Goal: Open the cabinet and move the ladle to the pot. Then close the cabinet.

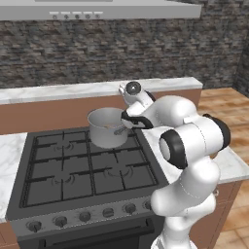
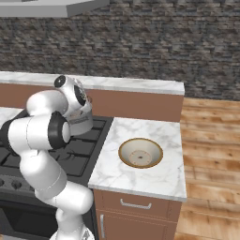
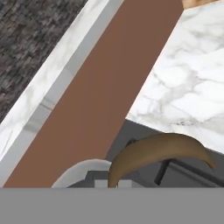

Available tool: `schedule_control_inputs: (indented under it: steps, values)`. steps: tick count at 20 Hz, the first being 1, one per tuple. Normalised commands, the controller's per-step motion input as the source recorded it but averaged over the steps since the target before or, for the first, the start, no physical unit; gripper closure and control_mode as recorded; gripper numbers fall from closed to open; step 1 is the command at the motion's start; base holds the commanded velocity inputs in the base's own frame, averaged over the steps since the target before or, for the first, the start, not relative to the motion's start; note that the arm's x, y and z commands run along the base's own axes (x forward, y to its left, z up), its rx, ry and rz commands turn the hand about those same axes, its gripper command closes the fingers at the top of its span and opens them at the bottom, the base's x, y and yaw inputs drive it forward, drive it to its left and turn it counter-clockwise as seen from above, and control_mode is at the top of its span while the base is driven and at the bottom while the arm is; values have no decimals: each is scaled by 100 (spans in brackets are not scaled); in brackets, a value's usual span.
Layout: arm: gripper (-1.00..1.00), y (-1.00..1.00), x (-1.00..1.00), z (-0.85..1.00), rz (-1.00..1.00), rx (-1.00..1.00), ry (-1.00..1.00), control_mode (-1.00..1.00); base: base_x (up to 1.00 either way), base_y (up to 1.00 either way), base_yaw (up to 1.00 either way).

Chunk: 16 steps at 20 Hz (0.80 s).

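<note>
Your pot (image 1: 107, 127) sits on the stove (image 1: 73, 170), at its back right burner. Your gripper (image 1: 127, 121), clenched on the ladle (image 3: 159, 153), hangs at the pot's right rim. Right of the stove, a bowl (image 2: 140, 153) rests mid-counter (image 2: 154, 178).

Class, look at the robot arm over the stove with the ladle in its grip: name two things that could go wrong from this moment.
1. The gripper is shut on the ladle right at the rim of the pot; a careless lowering could knock the small pot off its burner.
2. The ladle looks tilted, near the pot's edge; if released now, it might tip out onto the stove rather than settle inside.
</note>
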Motion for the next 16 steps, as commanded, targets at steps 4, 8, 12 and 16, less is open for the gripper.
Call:
schedule_control_inputs:
  steps: [4,8,12,16]
  values:
    - [-100,3,1,-12,-3,3,0,-100,0,0,0]
    - [-100,0,0,0,-1,3,0,-100,0,0,0]
    - [-100,0,-4,26,-4,7,4,-100,0,0,0]
    - [-100,-1,-16,60,-4,9,5,-100,0,0,0]
